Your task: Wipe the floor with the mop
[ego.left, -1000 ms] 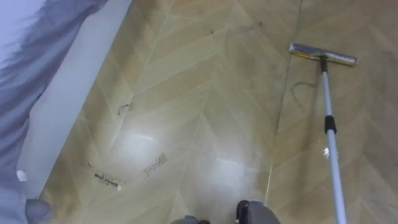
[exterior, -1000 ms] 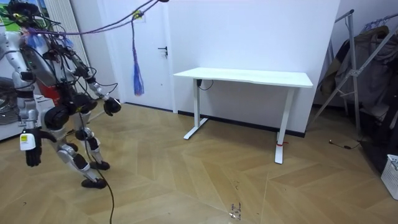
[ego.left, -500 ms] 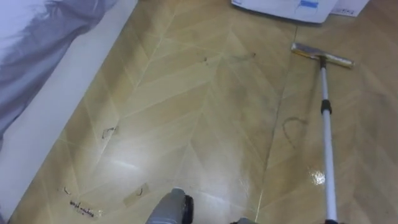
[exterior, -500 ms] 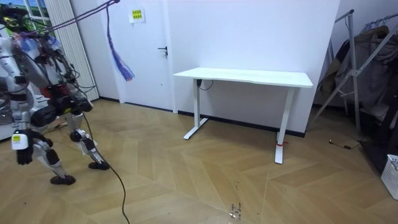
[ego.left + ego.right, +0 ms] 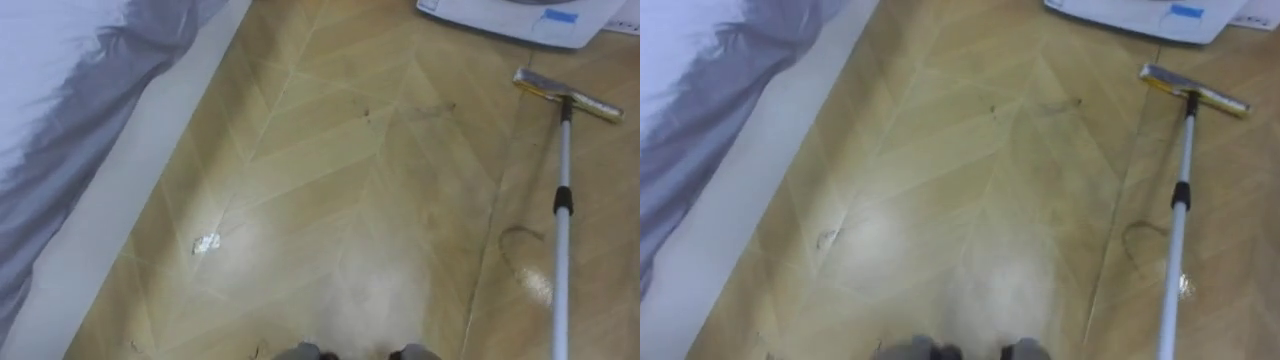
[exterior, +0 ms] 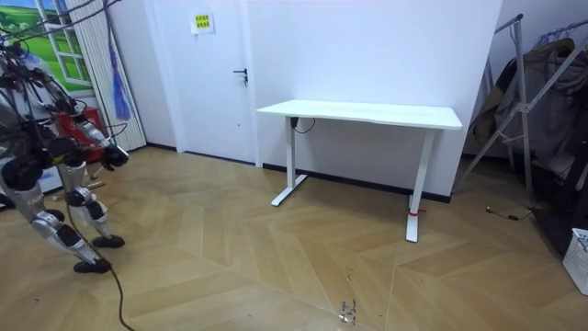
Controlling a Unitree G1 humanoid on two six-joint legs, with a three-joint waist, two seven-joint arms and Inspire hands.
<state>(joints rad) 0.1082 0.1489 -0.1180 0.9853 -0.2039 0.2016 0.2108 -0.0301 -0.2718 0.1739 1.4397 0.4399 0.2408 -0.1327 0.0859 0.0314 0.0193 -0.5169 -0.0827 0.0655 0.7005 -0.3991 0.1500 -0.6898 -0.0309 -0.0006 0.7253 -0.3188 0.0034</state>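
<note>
Floor: in the left eye view we see pale herringbone wood floor (image 5: 330, 180), a small white scrap (image 5: 206, 243) on it.
Mop: a silver-poled, flat-headed mop (image 5: 562, 250) lies there at the right, head near a flat white base (image 5: 500, 20); whether fingers hold its near end we cannot tell.
Pole: in the right eye view it runs off the lower edge.
Hand: in the room view the robot's dark left hand (image 6: 113, 156) is held forward; its fingers' state we cannot tell.
Desk: a white rectangular desk (image 6: 367, 115) stands well apart from those fingers.
</note>
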